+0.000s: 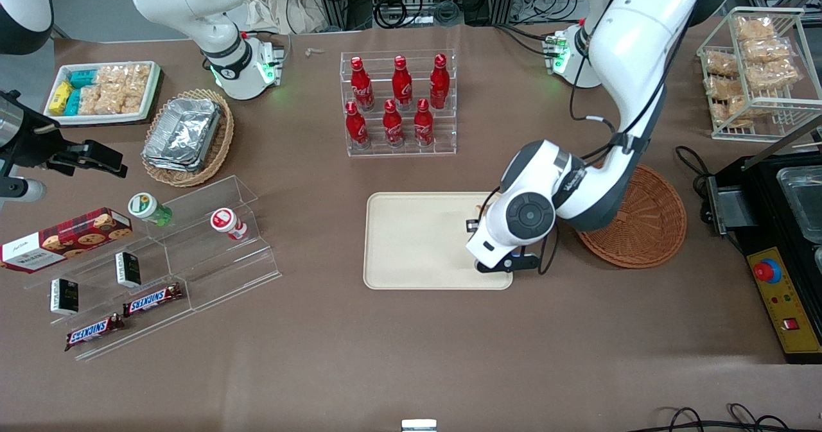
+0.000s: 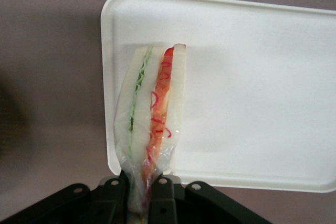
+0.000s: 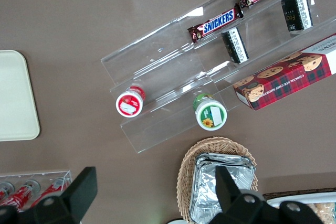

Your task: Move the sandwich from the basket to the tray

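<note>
The gripper (image 2: 140,195) is clamping the wrapped sandwich (image 2: 152,114) by its narrow end, hanging over the tray's (image 2: 252,93) corner. In the front view the wrist is hiding both. The basket (image 1: 648,226) is lying just beside the tray.

sandwich (image 2: 152,114) base hidden in hand (image 2: 140,195), hand cut by frame edge

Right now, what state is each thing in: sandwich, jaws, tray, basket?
Sandwich: wrapped, held by one end above the tray's edge.
Gripper: over the tray's basket-side end, jaws shut on the sandwich.
Tray: flat on table, nothing resting on it.
Basket: empty, beside the tray.
</note>
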Robot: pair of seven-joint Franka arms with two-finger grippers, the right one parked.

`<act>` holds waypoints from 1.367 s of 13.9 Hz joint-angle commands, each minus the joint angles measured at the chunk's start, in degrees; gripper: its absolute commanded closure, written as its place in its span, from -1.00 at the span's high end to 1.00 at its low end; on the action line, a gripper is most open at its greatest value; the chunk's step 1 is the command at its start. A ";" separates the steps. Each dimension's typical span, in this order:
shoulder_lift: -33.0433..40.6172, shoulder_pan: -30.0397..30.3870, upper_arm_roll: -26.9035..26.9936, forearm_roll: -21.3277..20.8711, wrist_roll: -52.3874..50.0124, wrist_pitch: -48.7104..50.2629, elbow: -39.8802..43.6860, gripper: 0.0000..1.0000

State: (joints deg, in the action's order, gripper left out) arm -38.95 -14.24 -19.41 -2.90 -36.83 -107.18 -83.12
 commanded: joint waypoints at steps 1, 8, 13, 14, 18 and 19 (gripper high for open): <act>-2.26 -0.17 -0.01 -1.05 -1.23 -0.66 1.55 -1.00; -3.41 0.35 -0.01 -3.08 -1.14 -0.84 1.03 1.00; 4.56 2.72 -0.01 -3.07 -1.05 4.51 1.11 1.00; 7.72 3.77 0.08 -3.16 -0.88 6.61 1.11 1.00; 18.54 8.70 -0.01 -7.28 1.22 13.82 1.20 1.00; 20.39 9.57 -0.01 -8.42 2.80 14.97 1.38 1.00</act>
State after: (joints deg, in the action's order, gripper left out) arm -22.99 -6.20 -19.16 -8.77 -35.81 -93.99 -79.82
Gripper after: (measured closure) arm 0.000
